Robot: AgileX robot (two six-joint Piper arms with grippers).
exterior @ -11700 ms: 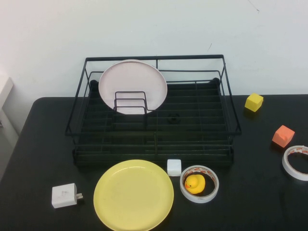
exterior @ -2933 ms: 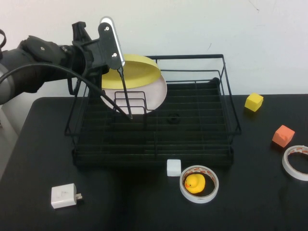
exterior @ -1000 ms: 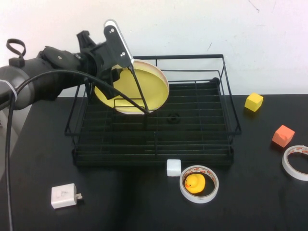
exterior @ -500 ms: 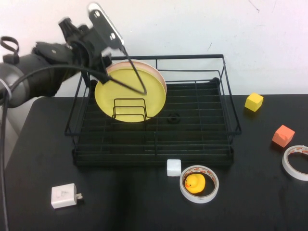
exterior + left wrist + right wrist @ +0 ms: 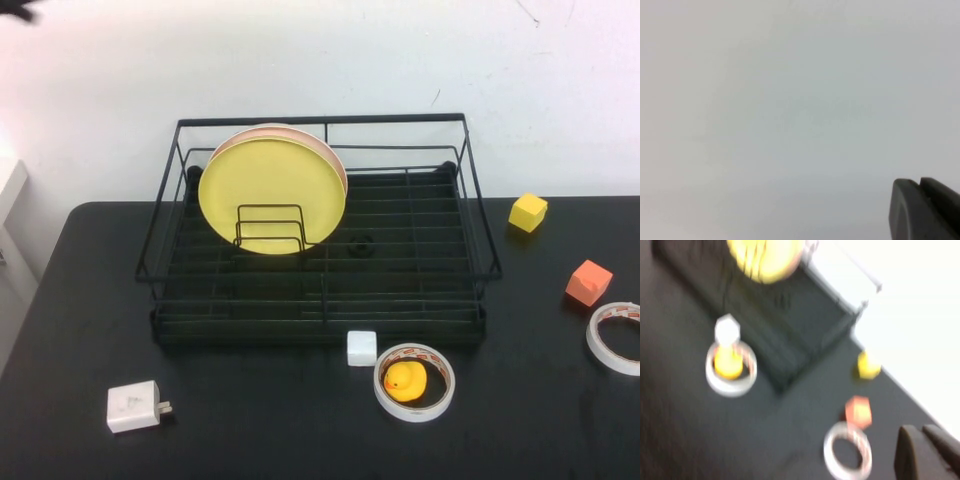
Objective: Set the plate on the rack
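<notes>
The yellow plate [image 5: 272, 195] stands upright in the black wire rack [image 5: 400, 260], held by the divider loops and leaning in front of the pale pink plate [image 5: 338, 165]. It also shows blurred in the right wrist view [image 5: 765, 257]. No gripper touches it. My left gripper [image 5: 917, 182] is raised off to the upper left, facing the white wall, fingers shut and empty; only a dark sliver of that arm [image 5: 15, 10] shows in the high view. My right gripper [image 5: 921, 429] hangs high above the table's right side, shut and empty.
In front of the rack lie a white cube [image 5: 361, 347], a tape ring holding a rubber duck [image 5: 405, 381] and a white charger [image 5: 134, 406]. At the right are a yellow cube [image 5: 527, 212], an orange cube [image 5: 588, 282] and another tape ring [image 5: 615, 338].
My left gripper set the yellow plate upright in the rack in front of the pink plate, let go, and drew up and left almost out of the high view.
</notes>
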